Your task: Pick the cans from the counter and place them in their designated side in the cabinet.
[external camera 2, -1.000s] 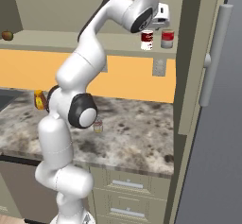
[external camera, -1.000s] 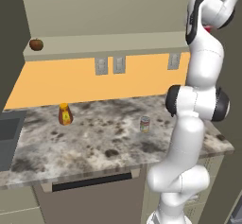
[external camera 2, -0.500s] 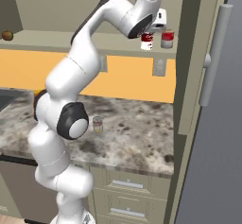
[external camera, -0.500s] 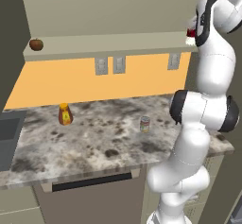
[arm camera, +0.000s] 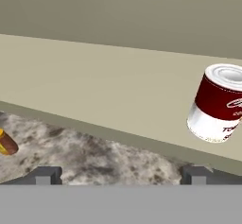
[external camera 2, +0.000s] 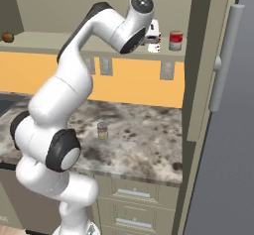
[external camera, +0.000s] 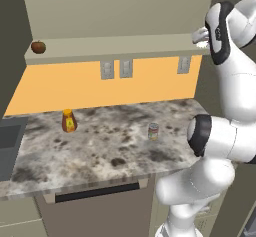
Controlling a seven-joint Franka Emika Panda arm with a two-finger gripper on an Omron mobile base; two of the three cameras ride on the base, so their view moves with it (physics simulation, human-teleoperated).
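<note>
Pincer (arm camera: pixel 121 173) now wide open and drawn back from the dark red can (arm camera: pixel 218 103), left upright on the shelf board (arm camera: pixel 94 95) ahead and right; silver-grey can (external camera 2: pixel 102 130) far below on counter (external camera 2: pixel 144 140), next.

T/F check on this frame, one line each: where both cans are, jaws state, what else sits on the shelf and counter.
1. The dark red and white can stands upright on the shelf board. True.
2. The silver-grey can is on the shelf too. False: it stands on the counter.
3. The gripper has its jaws open, holding nothing. True.
4. The orange bottle lies on its side. False: it stands upright on the counter.
5. A small round reddish thing sits at the shelf's left end. True.
</note>
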